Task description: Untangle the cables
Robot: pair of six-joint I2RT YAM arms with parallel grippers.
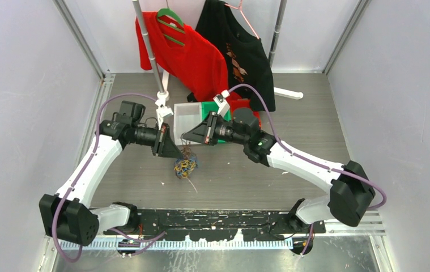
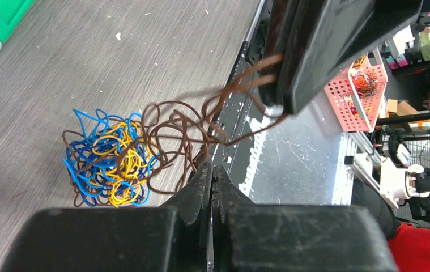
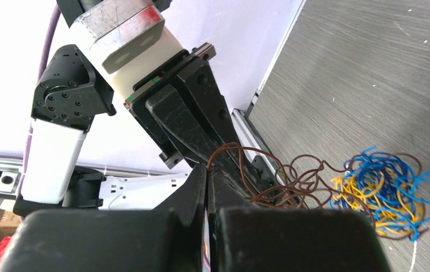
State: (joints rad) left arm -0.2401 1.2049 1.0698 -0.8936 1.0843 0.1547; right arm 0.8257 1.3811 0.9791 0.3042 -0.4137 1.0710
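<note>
The cables (image 1: 185,166) form a small blue, yellow and brown clump hanging over the grey table between the two arms; the clump (image 2: 110,161) also shows in the left wrist view and, as clump (image 3: 391,195), in the right wrist view. Loose brown loops (image 2: 184,127) rise from it to both grippers. My left gripper (image 1: 179,153) is just above the clump, its jaws (image 2: 212,169) pressed together on a brown strand at the tip. My right gripper (image 1: 185,137) is close beside it, shut (image 3: 208,169) on another brown strand that arcs out of its tip. The left fingers (image 3: 201,119) cross right in front of it.
A clear bin (image 1: 185,116) and a green box (image 1: 211,109) stand just behind the grippers. A red shirt (image 1: 192,54) and a black shirt (image 1: 241,54) hang on a rack whose pole (image 1: 150,51) and white foot (image 1: 288,93) reach the table. Walls close in left and right.
</note>
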